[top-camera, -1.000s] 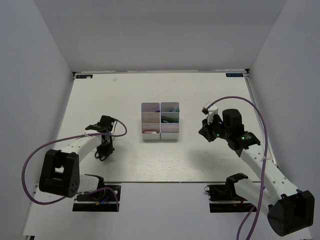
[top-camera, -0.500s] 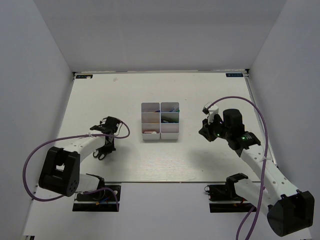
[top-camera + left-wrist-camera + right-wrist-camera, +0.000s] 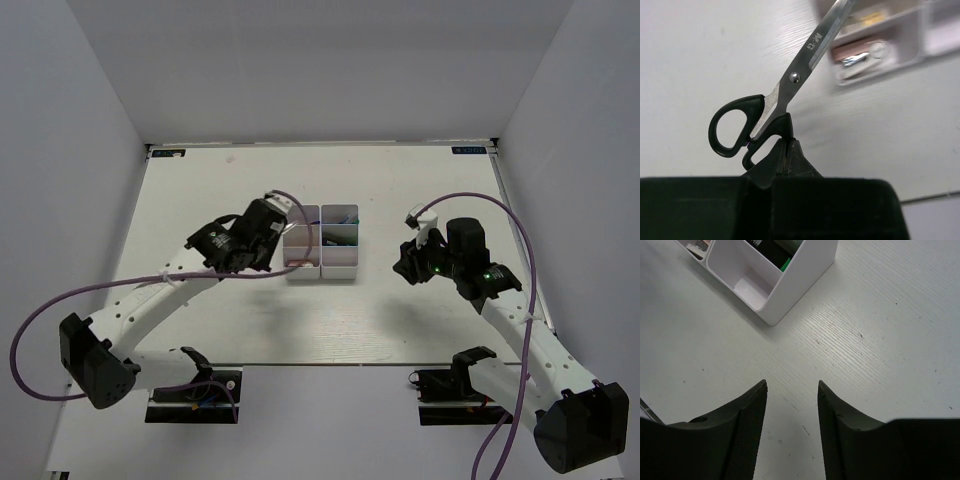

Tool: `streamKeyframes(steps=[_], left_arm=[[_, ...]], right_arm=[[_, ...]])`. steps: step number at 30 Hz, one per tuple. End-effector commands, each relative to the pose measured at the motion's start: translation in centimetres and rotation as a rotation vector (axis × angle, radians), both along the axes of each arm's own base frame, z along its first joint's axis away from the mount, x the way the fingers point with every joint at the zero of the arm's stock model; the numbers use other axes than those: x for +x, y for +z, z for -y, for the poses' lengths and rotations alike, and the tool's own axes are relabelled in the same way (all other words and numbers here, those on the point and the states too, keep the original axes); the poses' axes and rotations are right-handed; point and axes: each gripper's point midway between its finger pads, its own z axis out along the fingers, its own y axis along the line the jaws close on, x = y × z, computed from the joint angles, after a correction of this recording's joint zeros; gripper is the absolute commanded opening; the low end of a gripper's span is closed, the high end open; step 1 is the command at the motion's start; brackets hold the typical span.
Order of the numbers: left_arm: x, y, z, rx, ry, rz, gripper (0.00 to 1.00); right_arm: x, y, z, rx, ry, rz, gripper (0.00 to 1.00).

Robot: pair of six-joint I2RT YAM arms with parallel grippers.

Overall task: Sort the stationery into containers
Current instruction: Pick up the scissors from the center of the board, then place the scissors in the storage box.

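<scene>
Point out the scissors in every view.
Left wrist: scissors at centre, handle pinched by the left gripper, blades pointing upper right.
Top external: too small to make out; the left gripper sits at the bin block's left side.
Right wrist: not in view.
Shared landmark: the bin block.

Left arm (image 3: pixel 150 292) extends forward and to the right from its base, with the wrist near the centreline. Left gripper (image 3: pixel 786 150) is closed, its fingers clamped on the black handle of the scissors (image 3: pixel 807 50); the blades project away from the wrist. Right arm (image 3: pixel 520 325) is bent at the elbow, forearm angled inward. Right gripper (image 3: pixel 791 385) points downward, fingers parted, gripping nothing.
</scene>
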Motion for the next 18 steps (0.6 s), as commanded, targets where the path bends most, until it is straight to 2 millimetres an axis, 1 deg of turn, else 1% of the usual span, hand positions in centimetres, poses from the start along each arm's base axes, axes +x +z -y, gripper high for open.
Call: streamKeyframes(steps=[1,2,3,4,5,6,7,8,9,10,11,12,13,16,18], left_arm=[[-2.1,2.8,3.0,0.150,-0.289,0.038,0.00],[-1.5,3.6,2.6,0.223,-0.284,0.092,0.00],[-1.4,4.0,2.9,0.278,-0.347,0.115,0.00],[-2.1,4.2,5.1,0.328,-0.461,0.140,0.00],[-1.5,4.9,5.0,0.408,-0.490,0.190,0.00],[-1.0,5.5,5.3,0.455,-0.496,0.238,0.00],[-0.7,5.6,6.3,0.528,-0.549,0.272,0.00],[-0.6,6.0,7.3,0.564,-0.599,0.313,0.00],[-0.5,6.3,7.5,0.610,-0.616,0.340,0.00],[0.0,6.1,8.3,0.696,-0.688,0.355,0.00],[0.3,6.2,9.0,0.724,-0.696,0.392,0.00],[0.2,6.2,9.4,0.761,-0.722,0.409,0.00],[0.7,6.3,10.7,0.805,-0.779,0.459,0.00],[1.3,6.3,11.9,0.894,-0.835,0.491,0.00],[1.6,6.0,12.6,0.923,-0.875,0.488,0.00]], right_arm=[[1.1,1.7,0.3,0.004,-0.028,0.066,0.49],[1.3,1.8,0.6,-0.007,-0.045,0.075,0.49],[1.8,1.7,1.1,-0.025,-0.075,0.086,0.49],[2.3,1.7,1.8,-0.051,-0.116,0.103,0.47],[2.9,1.8,2.7,-0.078,-0.165,0.120,0.47],[3.4,2.1,3.1,-0.090,-0.194,0.143,0.45],[3.7,2.1,3.6,-0.107,-0.218,0.152,0.45],[4.1,2.2,4.1,-0.120,-0.241,0.168,0.43],[4.8,2.5,5.2,-0.151,-0.301,0.199,0.41],[5.0,2.7,5.9,-0.167,-0.335,0.218,0.40],[5.3,2.5,6.8,-0.191,-0.374,0.227,0.38],[5.6,3.2,7.0,-0.183,-0.388,0.257,0.38],[5.6,3.2,7.3,-0.187,-0.404,0.263,0.38],[5.8,3.4,7.9,-0.191,-0.433,0.273,0.38],[5.9,3.5,8.4,-0.191,-0.451,0.275,0.38]])
